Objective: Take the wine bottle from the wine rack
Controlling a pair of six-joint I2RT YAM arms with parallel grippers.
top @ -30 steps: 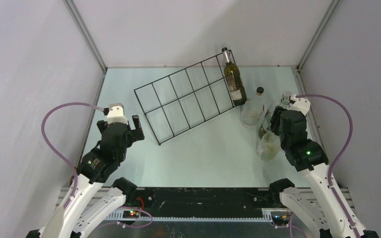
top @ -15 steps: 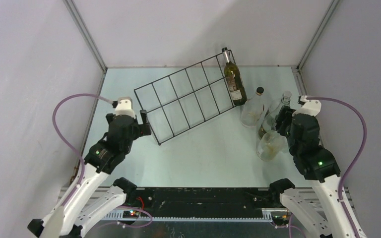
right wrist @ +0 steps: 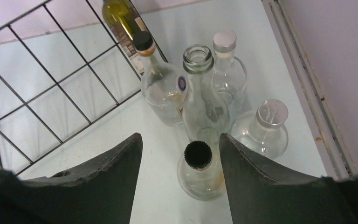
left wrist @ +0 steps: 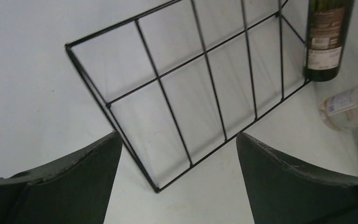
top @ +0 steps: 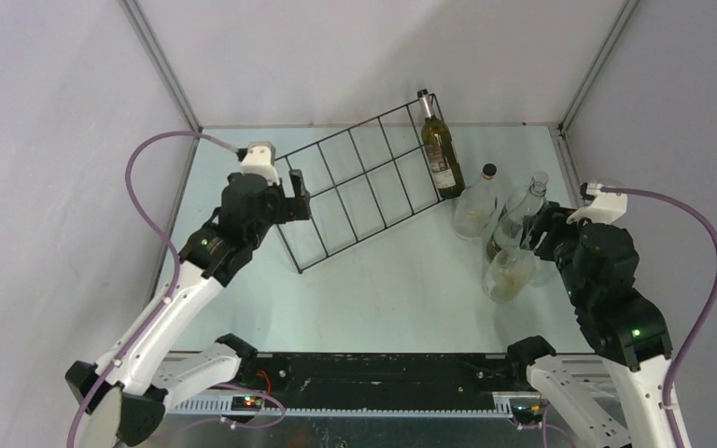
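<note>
At wine rack's left end, my left gripper (left wrist: 178, 134) hangs w/ jaws spread wide, nothing betw. them. Wine rack (top: 350, 184) sits diagonal on table (top: 401, 289). Green wine bottle (top: 439, 149) lies on its side at rack's far right end; can't tell if it's inside last compartment. Just right of rack: clear glass bottles (right wrist: 200, 107), upright. My right gripper (right wrist: 179, 135) is over them, jaws apart, gripping nothing.

Pale green tabletop (top: 401, 299), evenly lit. Plain grey walls (top: 355, 56) enclose it at 9, 12 and 3 o'clock.
</note>
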